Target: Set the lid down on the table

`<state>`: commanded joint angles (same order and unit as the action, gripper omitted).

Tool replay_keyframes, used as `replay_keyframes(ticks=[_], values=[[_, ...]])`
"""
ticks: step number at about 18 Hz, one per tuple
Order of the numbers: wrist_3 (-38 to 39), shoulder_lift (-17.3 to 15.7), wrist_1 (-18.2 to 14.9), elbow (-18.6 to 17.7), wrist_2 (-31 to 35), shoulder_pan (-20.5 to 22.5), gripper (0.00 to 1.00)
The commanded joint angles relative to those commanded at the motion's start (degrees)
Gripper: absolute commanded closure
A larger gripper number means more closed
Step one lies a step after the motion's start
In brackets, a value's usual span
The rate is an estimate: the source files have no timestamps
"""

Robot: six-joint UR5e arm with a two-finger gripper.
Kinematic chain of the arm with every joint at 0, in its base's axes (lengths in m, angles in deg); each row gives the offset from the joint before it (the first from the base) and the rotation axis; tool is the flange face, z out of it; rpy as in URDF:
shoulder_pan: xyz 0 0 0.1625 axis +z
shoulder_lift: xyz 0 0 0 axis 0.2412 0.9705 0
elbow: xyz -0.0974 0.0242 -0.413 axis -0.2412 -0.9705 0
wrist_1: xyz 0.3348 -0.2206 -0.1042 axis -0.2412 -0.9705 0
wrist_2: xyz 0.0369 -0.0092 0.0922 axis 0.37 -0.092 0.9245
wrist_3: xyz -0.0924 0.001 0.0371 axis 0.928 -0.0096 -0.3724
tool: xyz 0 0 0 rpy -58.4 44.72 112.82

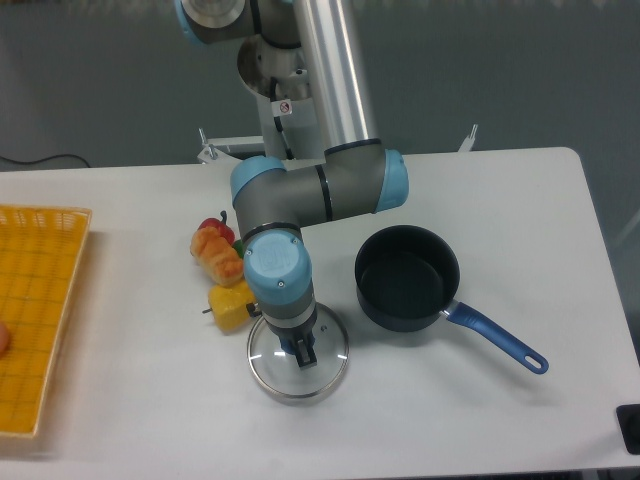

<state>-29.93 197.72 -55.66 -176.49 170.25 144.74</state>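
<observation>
The round clear glass lid with a thin metal rim lies flat and low over the white table, left of the saucepan. My gripper points straight down at the lid's centre, and its dark fingers are closed around the small blue knob, which they mostly hide. A shadow shows under the lid's front rim. I cannot tell whether the lid touches the tabletop or hangs just above it.
The dark saucepan stands open right of the lid, its blue handle pointing to the front right. Toy foods and a yellow pepper lie just left of the gripper. A yellow mesh tray sits at the left edge.
</observation>
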Motion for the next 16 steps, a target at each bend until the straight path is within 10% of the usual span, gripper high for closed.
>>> replay_keyframes(ticks=[16], values=[[-0.88, 0.44, 0.09, -0.79, 0.00, -0.17, 0.48]])
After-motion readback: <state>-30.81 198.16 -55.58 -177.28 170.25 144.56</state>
